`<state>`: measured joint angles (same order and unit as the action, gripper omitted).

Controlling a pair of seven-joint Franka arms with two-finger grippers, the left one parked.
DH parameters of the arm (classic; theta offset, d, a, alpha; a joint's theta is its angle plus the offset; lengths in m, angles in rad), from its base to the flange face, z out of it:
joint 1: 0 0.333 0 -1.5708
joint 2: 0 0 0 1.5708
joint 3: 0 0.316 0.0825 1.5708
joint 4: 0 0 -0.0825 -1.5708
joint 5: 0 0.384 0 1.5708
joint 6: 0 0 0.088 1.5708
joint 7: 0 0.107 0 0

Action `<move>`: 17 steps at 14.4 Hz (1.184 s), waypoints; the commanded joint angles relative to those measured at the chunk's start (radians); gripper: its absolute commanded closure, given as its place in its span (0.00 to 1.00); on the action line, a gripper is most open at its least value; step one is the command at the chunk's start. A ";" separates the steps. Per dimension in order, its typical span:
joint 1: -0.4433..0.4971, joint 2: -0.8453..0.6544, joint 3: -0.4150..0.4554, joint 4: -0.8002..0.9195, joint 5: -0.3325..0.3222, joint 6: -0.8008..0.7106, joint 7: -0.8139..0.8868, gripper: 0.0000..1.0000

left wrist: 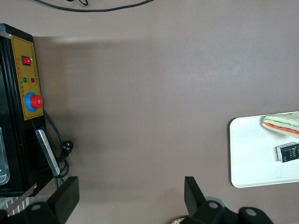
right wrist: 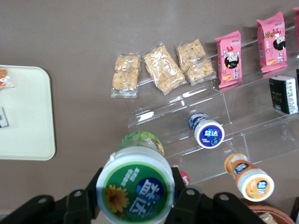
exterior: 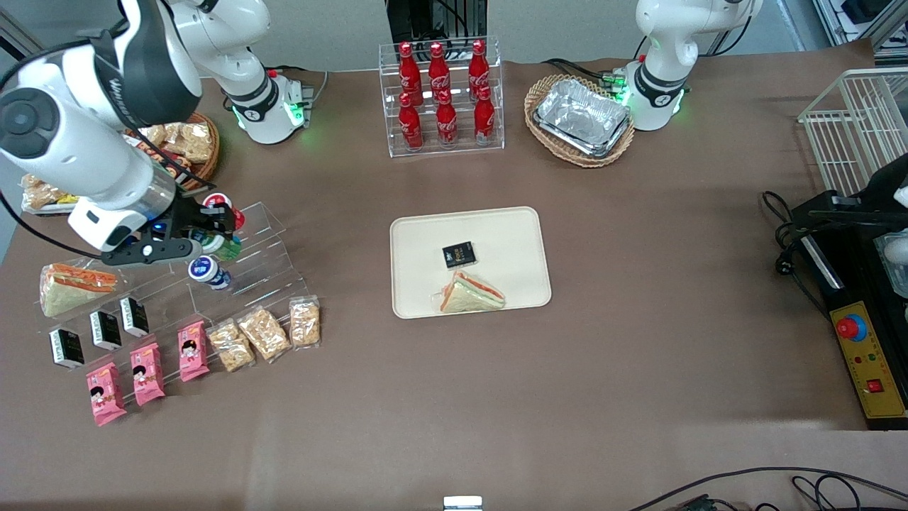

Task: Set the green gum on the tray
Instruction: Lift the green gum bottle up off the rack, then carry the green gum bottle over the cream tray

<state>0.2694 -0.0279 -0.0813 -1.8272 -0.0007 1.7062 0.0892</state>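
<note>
Gripper [exterior: 213, 238] of the right arm is closed on the green gum [right wrist: 135, 186], its fingers pressing the canister's sides just under the white lid, and it holds the canister over the clear stepped rack [exterior: 262, 248] at the working arm's end of the table [exterior: 638, 369]. That table, covered in plain brown, has open room between the rack and the tray [exterior: 511, 227], which lies near the middle, well apart from the gripper. A sandwich [exterior: 472, 292] and a small black packet [exterior: 458, 255] sit on the tray; much of its bare surface is toward the parked arm's end. Judging by looks, the canister is light, stiff plastic with a smooth, possibly slippery wall, so the body below the lid is the sound place to hold. A blue-lidded canister [right wrist: 209, 134] lies on the rack nearby.
</note>
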 commanded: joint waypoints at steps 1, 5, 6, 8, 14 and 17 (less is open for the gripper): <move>-0.001 0.037 -0.008 0.133 0.025 -0.088 -0.046 0.57; 0.011 0.037 0.000 0.160 0.097 -0.097 0.007 0.57; 0.022 0.037 0.000 0.160 0.105 -0.097 0.048 0.57; 0.062 0.037 0.000 0.158 0.117 -0.097 0.139 0.56; 0.195 0.072 0.001 0.140 0.208 -0.057 0.508 0.56; 0.264 0.069 0.000 0.027 0.220 0.077 0.613 0.55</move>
<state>0.4818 0.0387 -0.0720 -1.7135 0.1886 1.6668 0.6019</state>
